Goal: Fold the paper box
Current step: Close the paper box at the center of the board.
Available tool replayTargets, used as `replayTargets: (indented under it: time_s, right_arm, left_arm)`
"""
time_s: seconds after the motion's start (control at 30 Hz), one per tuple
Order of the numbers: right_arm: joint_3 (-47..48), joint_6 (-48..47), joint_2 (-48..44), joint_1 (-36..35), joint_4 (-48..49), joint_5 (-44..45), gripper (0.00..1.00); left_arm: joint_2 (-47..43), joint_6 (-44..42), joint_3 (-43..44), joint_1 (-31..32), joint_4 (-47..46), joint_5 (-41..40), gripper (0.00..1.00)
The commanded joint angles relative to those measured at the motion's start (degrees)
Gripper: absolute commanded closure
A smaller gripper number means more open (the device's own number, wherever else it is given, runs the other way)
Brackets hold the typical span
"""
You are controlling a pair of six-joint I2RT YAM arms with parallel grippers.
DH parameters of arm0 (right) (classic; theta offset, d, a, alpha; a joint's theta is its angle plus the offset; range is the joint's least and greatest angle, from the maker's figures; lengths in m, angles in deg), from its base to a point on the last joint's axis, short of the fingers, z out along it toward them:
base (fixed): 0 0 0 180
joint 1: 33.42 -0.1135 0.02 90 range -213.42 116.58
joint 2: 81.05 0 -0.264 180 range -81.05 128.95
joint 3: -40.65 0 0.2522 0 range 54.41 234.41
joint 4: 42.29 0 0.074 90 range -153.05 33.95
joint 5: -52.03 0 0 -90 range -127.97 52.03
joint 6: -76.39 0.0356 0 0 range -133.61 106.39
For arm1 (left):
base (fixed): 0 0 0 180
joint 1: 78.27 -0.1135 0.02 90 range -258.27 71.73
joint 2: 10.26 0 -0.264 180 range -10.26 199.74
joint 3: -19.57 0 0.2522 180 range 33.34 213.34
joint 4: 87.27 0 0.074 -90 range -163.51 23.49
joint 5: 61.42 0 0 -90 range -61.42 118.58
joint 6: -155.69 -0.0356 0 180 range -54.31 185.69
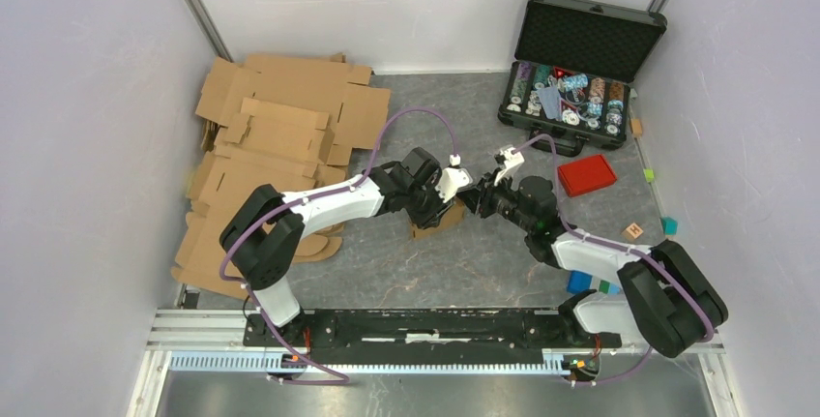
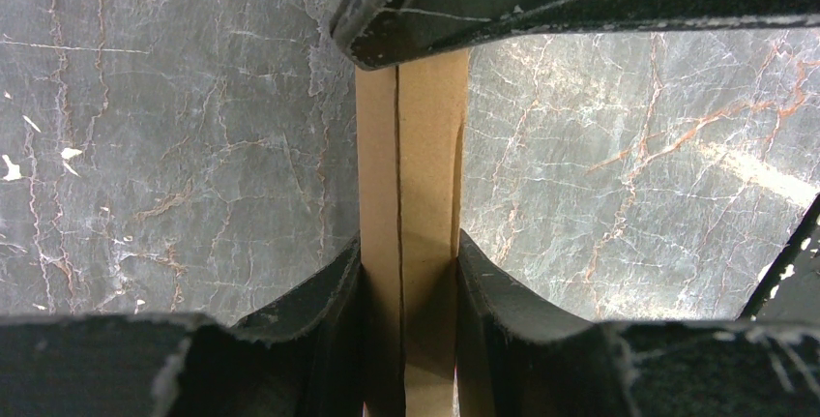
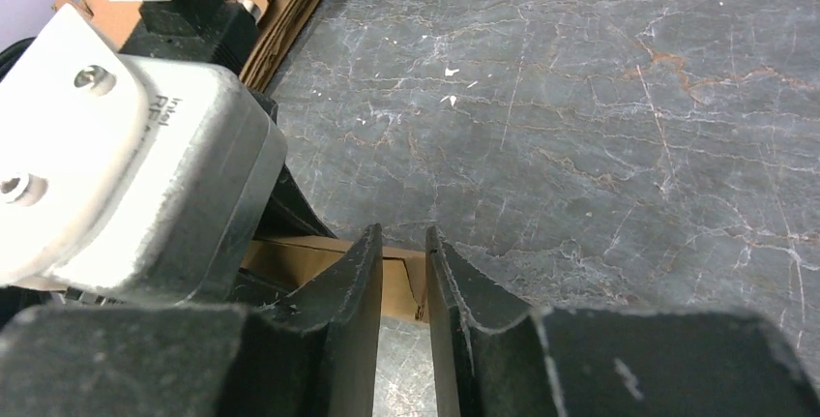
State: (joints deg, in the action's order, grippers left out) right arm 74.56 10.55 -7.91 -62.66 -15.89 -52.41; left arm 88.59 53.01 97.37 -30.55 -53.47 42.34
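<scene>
The paper box [image 1: 437,216] sits on the desk [image 1: 483,267] near its middle, between my two arms, well apart from the pile of cardboard sheets [image 1: 276,132] on my left. My left jaws are closed onto it: in the left wrist view the fingers [image 2: 319,311] press either side of an upright doubled panel with a seam running along it. My right jaws stand narrow, their fingers [image 3: 353,325] at the box's edge with cardboard showing in the gap, but I cannot tell whether they pinch it or only rest against it. I judge the box light and thin, stiff along its panels but ready to bend at the creases, and easily crushed or slid across the smooth desk. I would hold a flat panel close to a crease, never a loose flap tip, and squeeze gently.
</scene>
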Motion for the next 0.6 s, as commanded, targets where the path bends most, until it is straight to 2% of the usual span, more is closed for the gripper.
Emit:
replayTargets:
  time_s: [0.0,0.17,0.4,0.57]
  right_arm:
    - [3.55,-3.73,0.44,0.14,-5.57,-0.67,0.73]
    - [5.39,-6.46,1.23,0.14,-11.86,-2.16,0.73]
    - [2.9,-5.96,-0.69,0.15,-12.74,-2.45,0.74]
    - [4.95,-4.94,-0.48,0.17,-14.22,-3.44,0.73]
  left_arm:
    - [2.05,-1.28,0.99,0.26,0.36,0.66,0.91]
    - [2.3,-1.11,1.17,0.26,0.58,0.33,0.91]
    - [2.69,-0.69,1.45,0.24,0.71,-0.14,0.91]
    - [2.64,-0.74,1.36,0.26,0.71,0.13,0.91]
